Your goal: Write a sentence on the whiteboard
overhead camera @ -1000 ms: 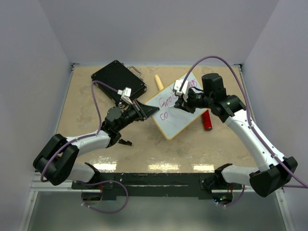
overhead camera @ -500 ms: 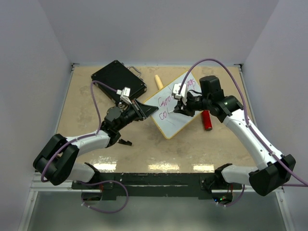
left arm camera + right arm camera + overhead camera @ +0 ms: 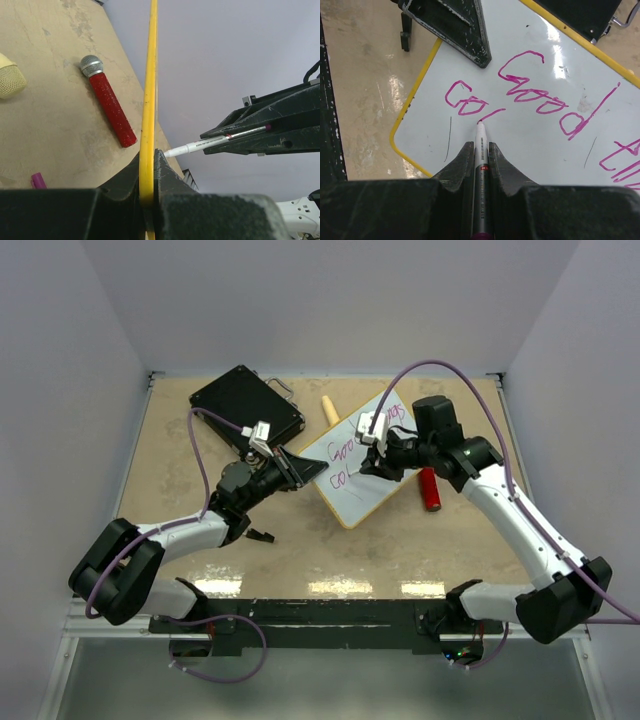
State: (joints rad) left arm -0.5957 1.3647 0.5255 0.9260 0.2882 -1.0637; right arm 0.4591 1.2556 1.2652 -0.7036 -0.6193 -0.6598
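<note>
Edgewise, whiteboard (image 3: 149, 90) between left fingers (image 3: 170, 177).

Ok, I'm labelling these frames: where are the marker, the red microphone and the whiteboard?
marker (image 3: 481, 145), right wrist view, white barrel.
red microphone (image 3: 112, 111), left wrist view, red handle.
whiteboard (image 3: 358, 502), top external view, bare lower face.

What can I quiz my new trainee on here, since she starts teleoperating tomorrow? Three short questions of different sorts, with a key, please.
1. True or false: the right hand holds a marker whose tip meets the whiteboard.
2. Which hand clamps the whiteboard's yellow edge?
3. Fill in: the first word of the sentence reads ____.

Key: 1 true; 2 the left hand; 3 Good.
</note>
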